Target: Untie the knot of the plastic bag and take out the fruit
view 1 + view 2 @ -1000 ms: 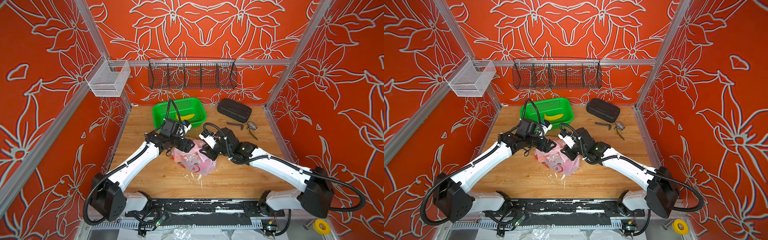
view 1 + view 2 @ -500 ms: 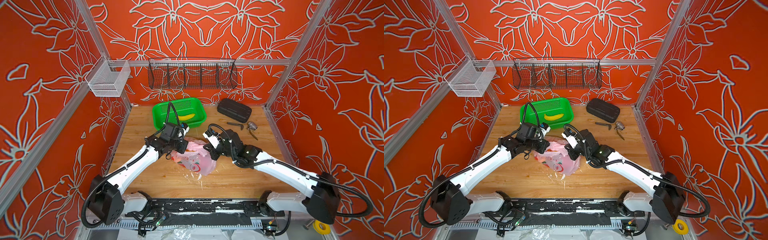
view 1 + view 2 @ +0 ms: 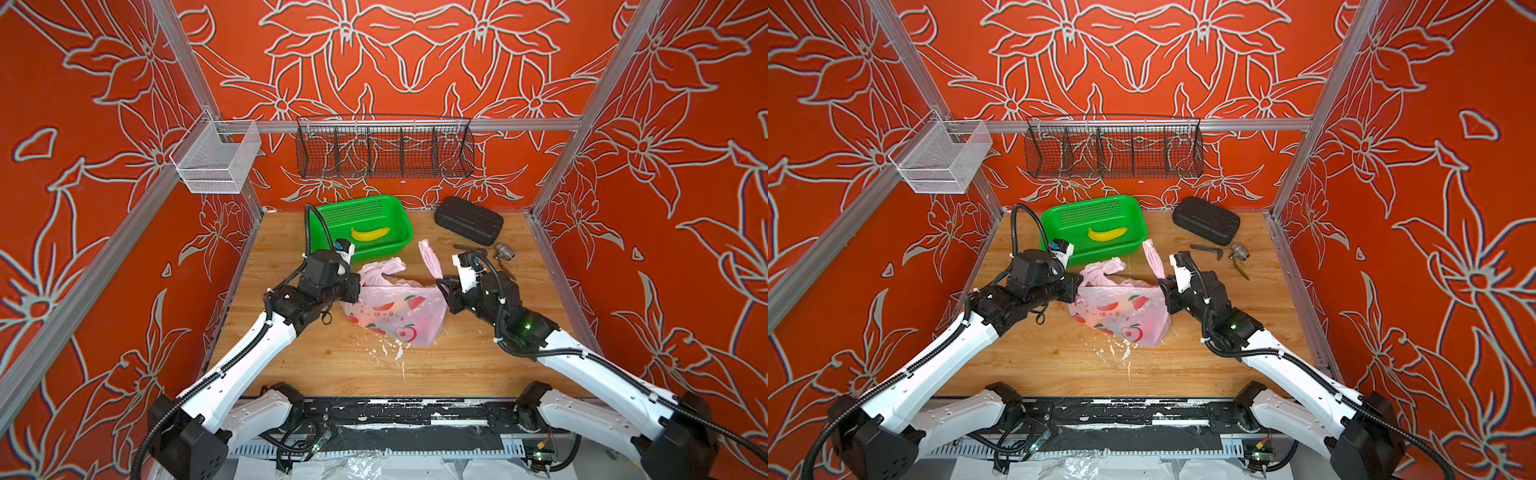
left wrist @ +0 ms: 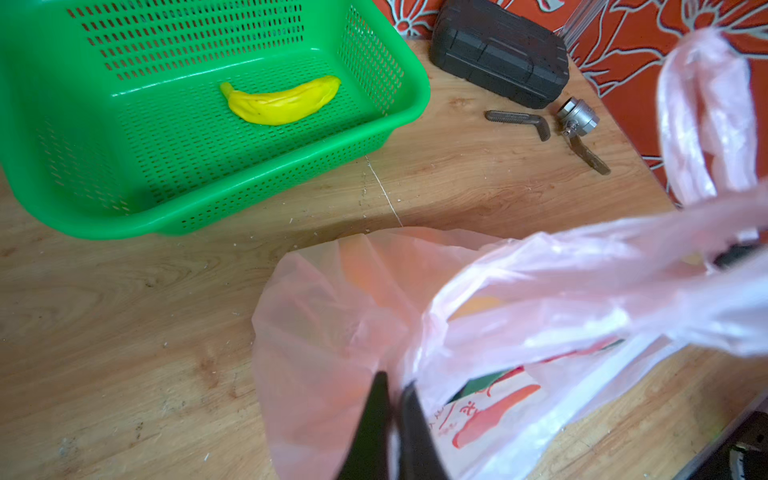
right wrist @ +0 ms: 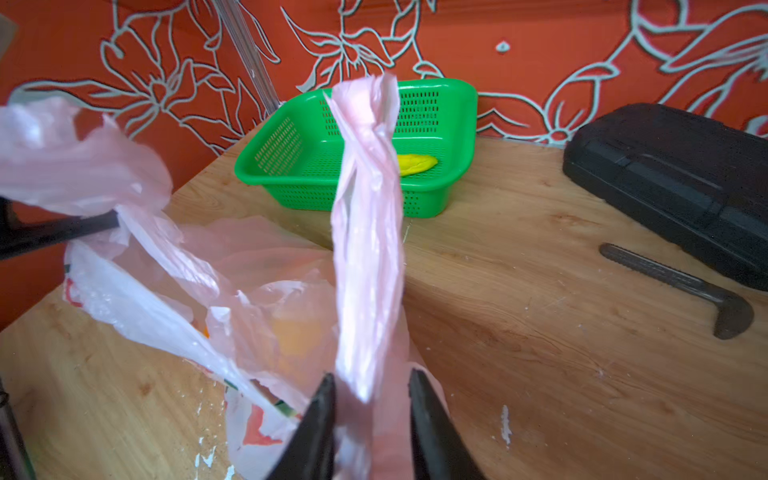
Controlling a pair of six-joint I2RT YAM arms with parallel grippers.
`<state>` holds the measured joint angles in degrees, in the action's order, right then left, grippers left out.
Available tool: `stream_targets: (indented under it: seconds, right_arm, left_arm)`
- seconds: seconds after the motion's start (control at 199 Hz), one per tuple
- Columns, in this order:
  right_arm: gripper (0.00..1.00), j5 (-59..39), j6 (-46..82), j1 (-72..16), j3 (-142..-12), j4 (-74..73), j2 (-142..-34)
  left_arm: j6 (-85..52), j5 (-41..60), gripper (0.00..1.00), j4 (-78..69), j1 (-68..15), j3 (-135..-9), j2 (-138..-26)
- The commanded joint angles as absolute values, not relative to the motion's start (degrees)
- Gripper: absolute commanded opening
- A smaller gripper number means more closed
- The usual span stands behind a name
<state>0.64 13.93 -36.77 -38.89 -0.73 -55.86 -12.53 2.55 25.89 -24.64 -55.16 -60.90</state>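
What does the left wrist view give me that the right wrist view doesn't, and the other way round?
Only the left wrist view shows the metal valve and the left gripper nearly shut on bag film. Only the right wrist view shows the right gripper around a twisted handle. Both show the plastic bag, green basket, banana, black case and bent bolt.

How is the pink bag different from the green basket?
The plastic bag is soft, crinkly and see-through pink; the green basket is stiff, with little holes. The bag lies in the middle of the table, pulled from both sides by the left gripper and right gripper; the basket sits untouched at the back. The basket holds a banana. Both hold something yellow.
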Motion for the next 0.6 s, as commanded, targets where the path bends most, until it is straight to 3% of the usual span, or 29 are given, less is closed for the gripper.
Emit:
stream_targets:
  seconds: [0.0,0.1,0.261,0.442,0.598]
  right_arm:
    - [0.46,2.95,16.25,-36.43,-40.2,2.33,-55.59]
    - [0.64,0.3,16.59,-36.45,-43.42,5.9,-54.96]
    - [0.84,-2.93,16.92,-36.39,-49.54,9.27,-55.29]
    - [0.87,-4.75,14.12,-36.39,-60.32,17.7,-62.29]
    - [0.87,-10.65,13.04,-36.37,-68.2,21.97,-69.99]
  left_arm:
    - [-13.82,5.4,0.38,25.87,-23.99,-55.31,-59.38]
    - [-14.57,6.76,0.56,26.37,-24.1,-55.64,-57.03]
    - [-18.61,7.64,0.69,26.59,-24.85,-56.32,-51.51]
    - [-20.77,2.91,0.8,33.98,-30.45,-62.04,-52.36]
    - [-3.29,4.25,0.87,36.94,-37.86,-65.21,-56.06]
